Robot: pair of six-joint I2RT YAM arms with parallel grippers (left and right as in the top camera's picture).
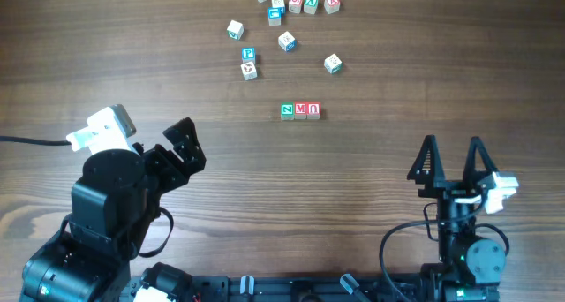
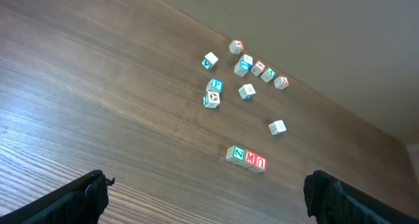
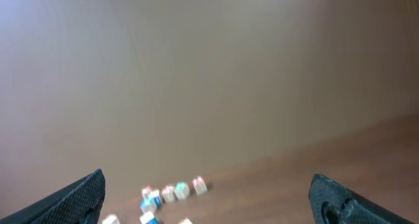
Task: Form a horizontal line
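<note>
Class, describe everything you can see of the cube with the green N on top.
The green N cube is a small, pale, wood-looking block, its top face printed in green with an N. It sits flat on the brown wood-grain table, at the left end of a three-cube row in the overhead view. Its side appears to abut the red M cube; nothing else touches it, and it lies apart from the scattered cubes farther back.
</note>
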